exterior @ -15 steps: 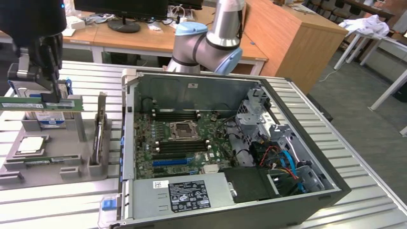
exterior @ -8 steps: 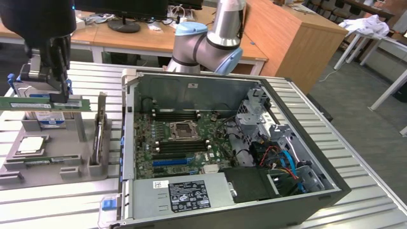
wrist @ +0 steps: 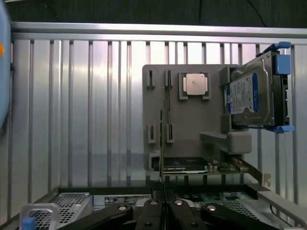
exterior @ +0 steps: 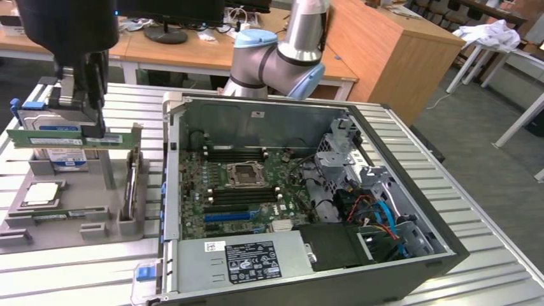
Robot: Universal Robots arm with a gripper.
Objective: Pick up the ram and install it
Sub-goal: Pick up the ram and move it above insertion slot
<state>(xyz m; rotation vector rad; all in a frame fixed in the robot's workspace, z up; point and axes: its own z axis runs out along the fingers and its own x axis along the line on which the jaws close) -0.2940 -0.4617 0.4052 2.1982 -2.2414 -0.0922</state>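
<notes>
My gripper (exterior: 95, 132) hangs over the grey parts holder (exterior: 76, 220) at the exterior view's left, shut on the ram (exterior: 51, 139). The ram is a long green stick, held level above the holder and clear of it. In the wrist view the ram (wrist: 162, 143) shows edge-on as a thin dark line running out from between the closed black fingers (wrist: 152, 207). The open computer case (exterior: 425, 255) lies to the exterior view's right, with the motherboard (exterior: 246, 191) and its dark memory slots (exterior: 239, 153) exposed.
The holder carries a silver hard drive (wrist: 252, 96) with a blue label, a CPU (wrist: 195, 85) and an upright expansion card (exterior: 132, 185). Inside the case are a blue slot (exterior: 228, 216), a power supply (exterior: 255, 258) and a drive cage (exterior: 340, 150). The arm's base (exterior: 276, 60) stands behind the case.
</notes>
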